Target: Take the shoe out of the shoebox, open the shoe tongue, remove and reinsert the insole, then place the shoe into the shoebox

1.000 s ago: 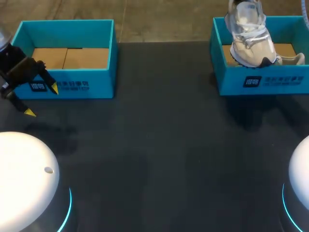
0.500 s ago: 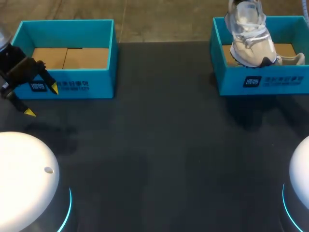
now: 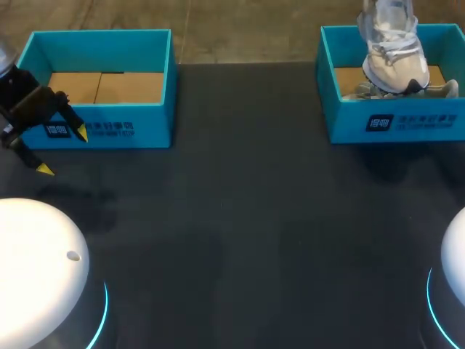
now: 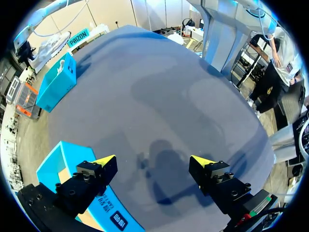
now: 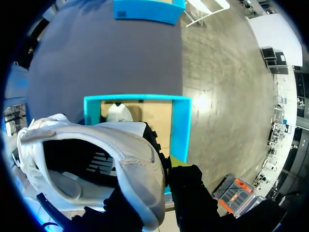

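Note:
A white shoe [image 3: 396,54] hangs toe-down over the right blue shoebox [image 3: 392,125], its toe just inside the rim. In the right wrist view my right gripper [image 5: 161,169] is shut on the heel collar of the white shoe [image 5: 96,145], above the right blue shoebox [image 5: 179,125]. That gripper is out of the head view. A second shoe [image 3: 443,89] lies inside the box, visible below as the second shoe [image 5: 118,112]. My left gripper [image 3: 63,151] stands open and empty in front of the left blue shoebox [image 3: 98,43].
The left shoebox [image 4: 53,164] holds only brown cardboard and sits just beside my left gripper [image 4: 153,162]. Dark tabletop [image 3: 247,218] stretches between the two boxes. White arm bases fill both near corners.
The shoe has shifted to the right and farther back over the right shoebox. The left arm has kept still.

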